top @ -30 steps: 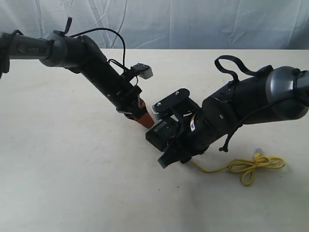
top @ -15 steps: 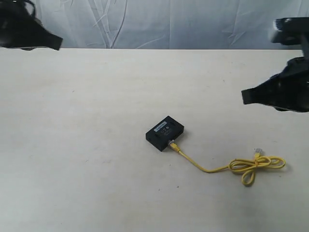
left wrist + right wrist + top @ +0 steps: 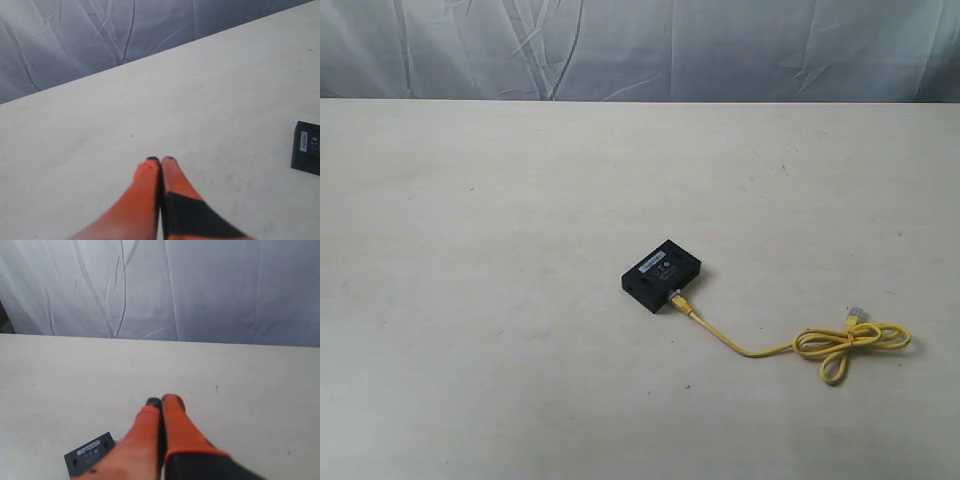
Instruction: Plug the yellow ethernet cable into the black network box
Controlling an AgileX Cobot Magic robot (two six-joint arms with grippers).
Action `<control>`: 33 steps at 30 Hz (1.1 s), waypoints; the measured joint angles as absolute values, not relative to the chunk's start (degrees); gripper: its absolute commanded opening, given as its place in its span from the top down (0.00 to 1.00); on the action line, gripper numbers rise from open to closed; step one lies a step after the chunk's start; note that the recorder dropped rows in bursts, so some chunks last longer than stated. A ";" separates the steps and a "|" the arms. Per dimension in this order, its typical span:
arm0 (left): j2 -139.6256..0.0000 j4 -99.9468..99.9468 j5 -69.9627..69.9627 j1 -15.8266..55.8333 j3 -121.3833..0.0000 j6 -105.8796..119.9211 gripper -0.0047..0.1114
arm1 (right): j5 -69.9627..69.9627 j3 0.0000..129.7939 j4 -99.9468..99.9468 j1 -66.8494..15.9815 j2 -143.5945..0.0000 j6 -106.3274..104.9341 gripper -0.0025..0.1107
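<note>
The black network box [image 3: 661, 275] lies flat near the table's middle, pale label strip on top. One clear plug of the yellow ethernet cable [image 3: 750, 350] sits in the box's front face; the cord runs right to a small coil [image 3: 850, 342] with the free plug [image 3: 855, 314] beside it. Neither arm shows in the exterior view. My left gripper [image 3: 160, 160] is shut and empty, raised over bare table, the box [image 3: 306, 153] off to one side. The right gripper [image 3: 163, 401] is also shut and empty, with the box [image 3: 90, 454] beside its fingers.
The pale table [image 3: 470, 250] stretches wide around the box and cable. A grey-white curtain [image 3: 640, 45] hangs along the table's far edge.
Both arms, which were down around the box a second ago, have pulled away and left the exterior view. The cable stays plugged into the box, which has not moved.
</note>
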State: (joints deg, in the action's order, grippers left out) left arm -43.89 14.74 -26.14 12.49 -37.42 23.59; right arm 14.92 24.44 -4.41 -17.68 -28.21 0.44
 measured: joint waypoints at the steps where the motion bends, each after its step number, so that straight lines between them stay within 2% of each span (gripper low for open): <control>1: -43.76 14.74 -26.14 12.49 -37.42 23.59 0.96 | 14.81 24.44 -4.41 -17.68 -27.81 0.44 0.98; 7: -43.76 14.65 -26.14 12.49 -37.42 23.59 0.96 | 15.23 24.44 -4.67 -16.70 -26.75 0.44 0.98; 15: -43.76 14.65 -26.14 12.49 -37.42 23.59 0.96 | 15.48 24.44 -6.65 -7.76 -18.73 0.44 0.98; 23: -43.76 14.65 -26.14 12.49 -37.42 23.59 0.96 | 15.29 23.87 -5.23 -7.02 -14.63 0.00 0.98; 33: -43.76 14.38 -26.14 12.49 -37.42 23.59 0.96 | 15.84 7.96 0.54 -7.02 -8.92 0.00 0.98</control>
State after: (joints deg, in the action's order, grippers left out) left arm -43.76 14.38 -26.14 12.49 -37.42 23.59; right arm 15.84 7.96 0.54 -7.02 -8.92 0.00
